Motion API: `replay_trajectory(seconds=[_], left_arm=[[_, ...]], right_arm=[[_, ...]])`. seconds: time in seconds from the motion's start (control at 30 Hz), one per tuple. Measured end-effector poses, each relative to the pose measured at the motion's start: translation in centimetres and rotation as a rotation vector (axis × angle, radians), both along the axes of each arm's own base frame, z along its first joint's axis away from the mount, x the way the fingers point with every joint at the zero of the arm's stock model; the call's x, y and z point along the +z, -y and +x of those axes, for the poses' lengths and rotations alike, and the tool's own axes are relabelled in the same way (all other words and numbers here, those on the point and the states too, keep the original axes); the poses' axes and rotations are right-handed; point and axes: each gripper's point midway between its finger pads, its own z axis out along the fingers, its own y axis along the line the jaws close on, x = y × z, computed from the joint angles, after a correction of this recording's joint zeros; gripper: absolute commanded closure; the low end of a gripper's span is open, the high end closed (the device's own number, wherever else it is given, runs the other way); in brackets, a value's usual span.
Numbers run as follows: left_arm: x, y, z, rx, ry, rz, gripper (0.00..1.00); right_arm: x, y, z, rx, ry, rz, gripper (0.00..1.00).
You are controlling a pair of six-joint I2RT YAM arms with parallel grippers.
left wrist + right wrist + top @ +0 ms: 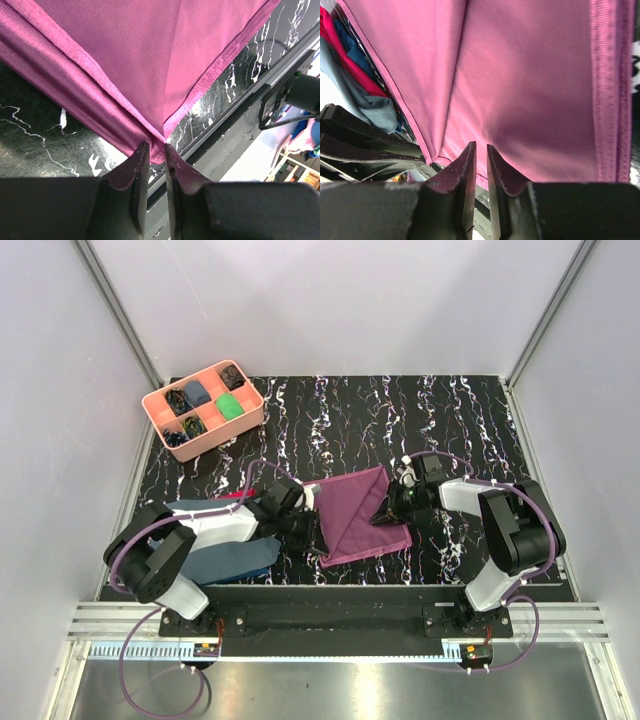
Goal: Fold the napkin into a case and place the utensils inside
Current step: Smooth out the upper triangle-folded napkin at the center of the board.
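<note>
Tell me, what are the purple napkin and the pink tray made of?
The napkin looks like thin woven cloth, slightly shiny: it has fine ribbed threads, a stitched hem and floppy folds. The pink tray looks like smooth moulded plastic, with rounded walls and one even colour, though it is too far off to be sure.

Napkin (165,60): woven plum cloth, fine ribbing, faint sheen, stitched hem. My left fingers (137,172): dark matt plastic, edges scuffed pale. Tabletop (35,145): black, white-veined, smooth, slightly glossy. Tray (205,435): pink, probably plastic, too small to be sure. Frame rail (110,620): bare metal.
</note>
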Motion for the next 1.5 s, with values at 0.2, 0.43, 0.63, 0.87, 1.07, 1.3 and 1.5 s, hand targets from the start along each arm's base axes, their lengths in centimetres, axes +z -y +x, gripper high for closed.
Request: replay_trajectory(seconds=[0.2, 0.43, 0.63, 0.87, 1.07, 1.3, 1.5], left_arm=[[0.3, 0.5, -0.3, 0.009, -0.015, -0.011, 0.75], [1.0, 0.9, -0.5, 0.021, -0.016, -0.027, 0.69], [0.6, 0.9, -0.4, 0.025, -0.021, -0.018, 0.73], [-0.5, 0.5, -0.5, 0.037, -0.040, 0.016, 0.93], [-1.0, 0.0, -0.4, 0.044, -0.028, 0.051, 1.00], [-0.4, -0.6, -0.6, 0.048, -0.014, 0.057, 1.00], [-0.3, -0.9, -0.9, 0.047, -0.007, 0.061, 1.00]], right_arm=[[-0.1, -0.3, -0.2, 0.005, -0.001, 0.003, 0.78], [-0.1, -0.4, -0.2, 0.004, 0.002, 0.006, 0.79], [-0.3, -0.5, -0.6, 0.009, -0.003, 0.006, 0.79], [-0.5, -0.5, -1.1, 0.009, -0.009, 0.006, 0.79], [-0.3, -0.4, -1.2, 0.006, -0.003, 0.009, 0.80], [-0.3, 0.0, -1.6, -0.018, 0.005, -0.011, 0.81], [-0.6, 0.5, -2.0, -0.044, 0.002, -0.034, 0.82]])
